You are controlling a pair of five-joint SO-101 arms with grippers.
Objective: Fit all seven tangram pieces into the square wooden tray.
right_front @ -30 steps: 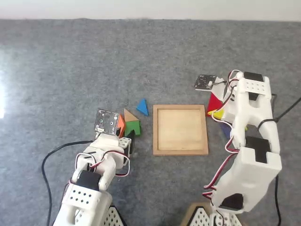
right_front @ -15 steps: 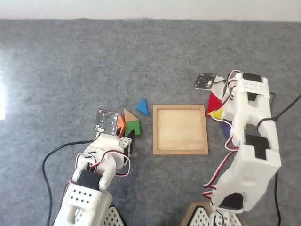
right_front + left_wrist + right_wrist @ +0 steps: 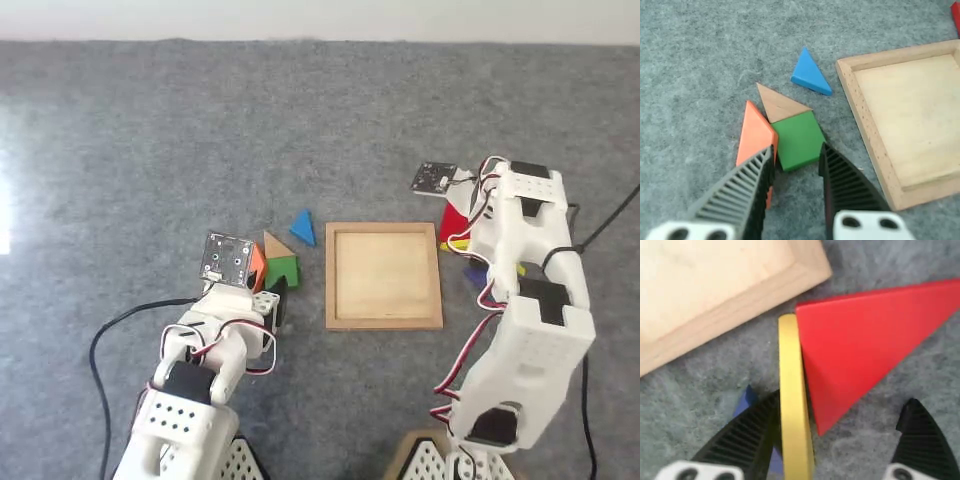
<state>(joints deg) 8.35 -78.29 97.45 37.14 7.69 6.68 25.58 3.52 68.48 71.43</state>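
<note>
Your tray (image 3: 384, 323) sits on the grey surface (image 3: 150, 130) between the two arms, and all seven pieces lie outside it.

On the tray's left-arm side, four pieces cluster: a blue triangle (image 3: 810, 75) just off the tray's far corner, and nearer the arm a tan triangle (image 3: 780, 105), an orange piece (image 3: 755, 135) and a green square (image 3: 797, 140), all touching one another. Your left claw (image 3: 796, 150) is spread apart, with one finger over the orange piece and the other at the green square's tray-side edge.

On the tray's other side, beside its far corner, the red triangle (image 3: 865, 345) lies flat with the yellow piece (image 3: 794, 400) against its edge. Your right claw (image 3: 840, 410) is apart, straddling both; one finger presses beside the yellow piece, and the other is clear of the red. A dark blue piece (image 3: 746, 400) shows under that first finger.
</note>
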